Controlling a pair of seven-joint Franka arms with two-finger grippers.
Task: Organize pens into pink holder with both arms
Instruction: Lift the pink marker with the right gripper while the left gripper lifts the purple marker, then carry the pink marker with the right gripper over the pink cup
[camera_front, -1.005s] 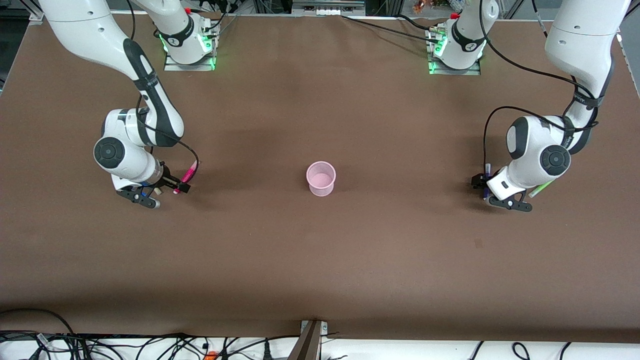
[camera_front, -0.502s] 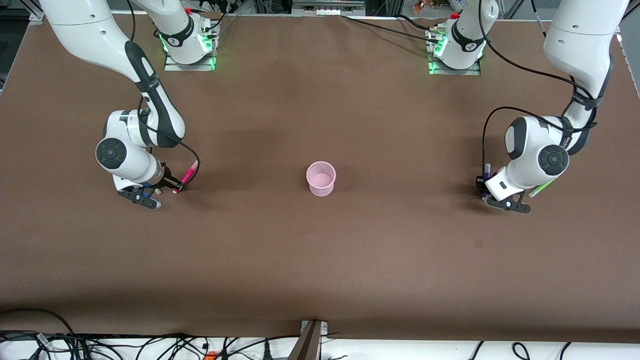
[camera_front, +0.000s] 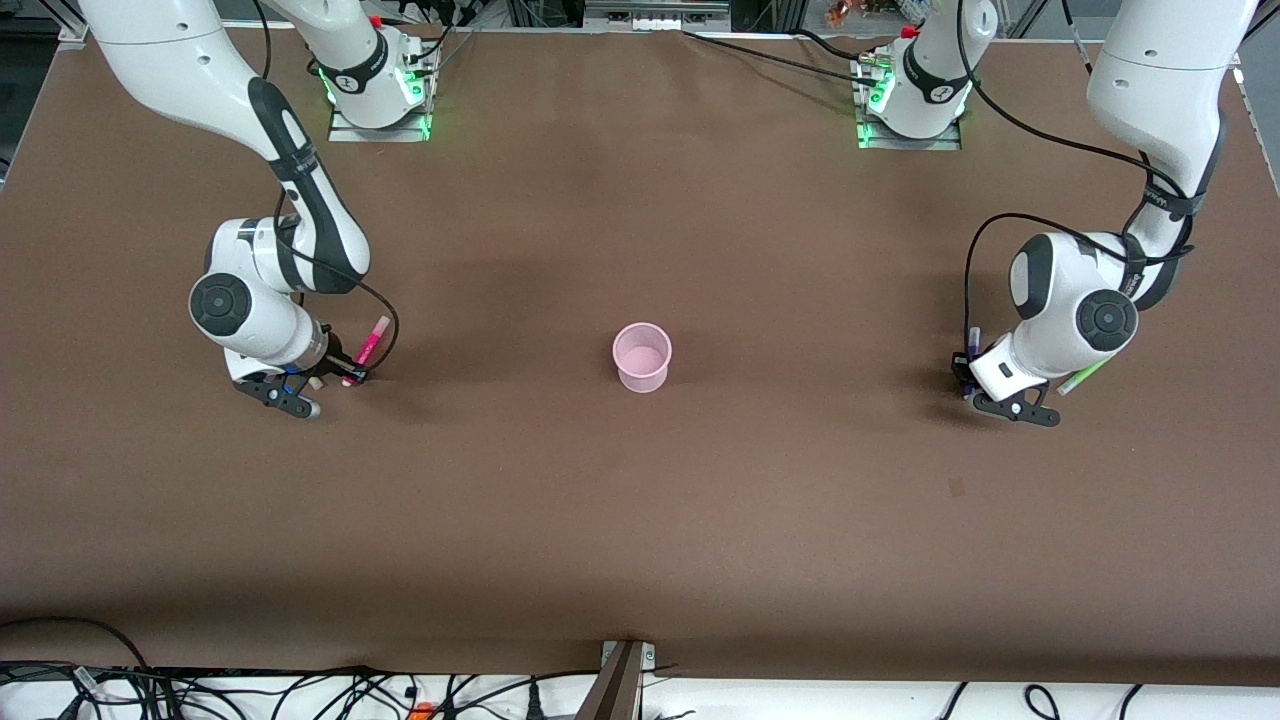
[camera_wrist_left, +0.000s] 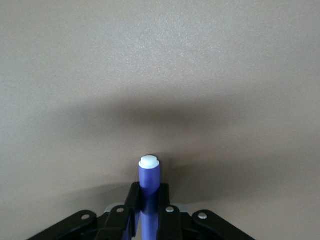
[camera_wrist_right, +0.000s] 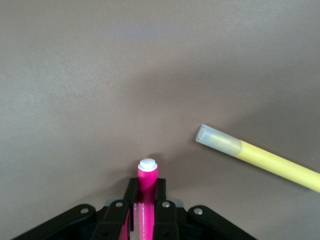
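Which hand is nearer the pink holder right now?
The right hand, shut on the magenta pen toward the right arm's end, is slightly nearer the pink holder. The left hand, gripping the dark purple pen, sits toward the left arm's end.

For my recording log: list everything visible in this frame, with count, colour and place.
holder: 1, pale pink, mid-table, upright, no pen seen in it
magenta pen: 1, in right gripper, toward the right arm's end
purple pen: 1, in left gripper, toward the left arm's end
yellow pen: 1, lying on the table beside the magenta pen, seen clearly only in the right wrist view
green pen: 1, light green, on the table beside the left arm's wrist
table: 1, brown
right gripper: shut on magenta pen
left gripper: shut on purple pen
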